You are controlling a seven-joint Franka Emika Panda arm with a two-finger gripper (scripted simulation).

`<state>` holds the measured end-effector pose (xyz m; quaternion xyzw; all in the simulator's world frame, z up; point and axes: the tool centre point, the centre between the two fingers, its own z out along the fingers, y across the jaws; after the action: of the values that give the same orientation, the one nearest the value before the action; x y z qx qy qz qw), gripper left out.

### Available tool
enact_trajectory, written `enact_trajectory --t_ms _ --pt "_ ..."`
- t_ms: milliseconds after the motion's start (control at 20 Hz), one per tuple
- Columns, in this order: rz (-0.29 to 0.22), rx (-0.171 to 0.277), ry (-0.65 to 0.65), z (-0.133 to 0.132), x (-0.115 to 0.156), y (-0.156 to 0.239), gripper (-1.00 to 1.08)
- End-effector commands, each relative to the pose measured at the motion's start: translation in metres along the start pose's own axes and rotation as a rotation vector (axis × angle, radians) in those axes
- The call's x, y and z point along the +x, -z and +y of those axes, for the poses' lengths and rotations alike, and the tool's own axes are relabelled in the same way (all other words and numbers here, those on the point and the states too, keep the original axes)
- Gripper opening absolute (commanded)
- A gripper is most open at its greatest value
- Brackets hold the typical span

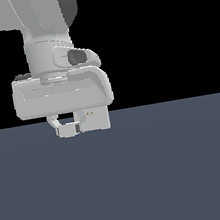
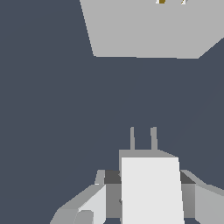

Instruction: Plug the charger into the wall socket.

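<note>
- Clearly, the gripper (image 2: 148,205) is clenched on the charger (image 2: 151,190): in the wrist view the white block sits squarely between the two fingers (image 2: 89,205), which press against its sides.
- From the exterior view, the gripper (image 1: 67,129) hangs low under the wide pale hand of the arm (image 1: 61,92), with the charger (image 1: 66,131) showing as a small white block at the fingertips, just below the floor line.
- Two thin grey prongs (image 2: 142,139) stand out of the charger's far end, side by side and parallel, pointing toward the wall socket (image 2: 148,30).
- That wall socket is a flat white plate standing upright ahead of the prongs; a stretch of bare floor (image 2: 52,109) separates them, so prongs and plate are apart, not touching.
- Only the edges of two small orange holes show in the wrist view, at the picture's border; the rest of the socket's face is cut off.
- Seen from outside, the wall socket (image 1: 94,119) stands just beside the charger on the exterior view's right, partly hidden by the hand, with two tiny orange dots (image 1: 89,113) on its face.
- Everything rests over a plain slate-blue floor (image 1: 143,177) under a black backdrop.
</note>
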<state>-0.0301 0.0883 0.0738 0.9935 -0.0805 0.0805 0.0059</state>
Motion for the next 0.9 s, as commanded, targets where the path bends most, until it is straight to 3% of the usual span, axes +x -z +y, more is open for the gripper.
enact_trajectory --t_ms 0,350,850 --pt "-0.001 -0.001 -0.009 0.004 0.014 0.009 -1.00" --pt "-0.001 -0.004 -0.023 0.010 0.036 0.020 -1.00" --pt "-0.001 -0.005 -0.024 0.011 0.039 0.020 -1.00"
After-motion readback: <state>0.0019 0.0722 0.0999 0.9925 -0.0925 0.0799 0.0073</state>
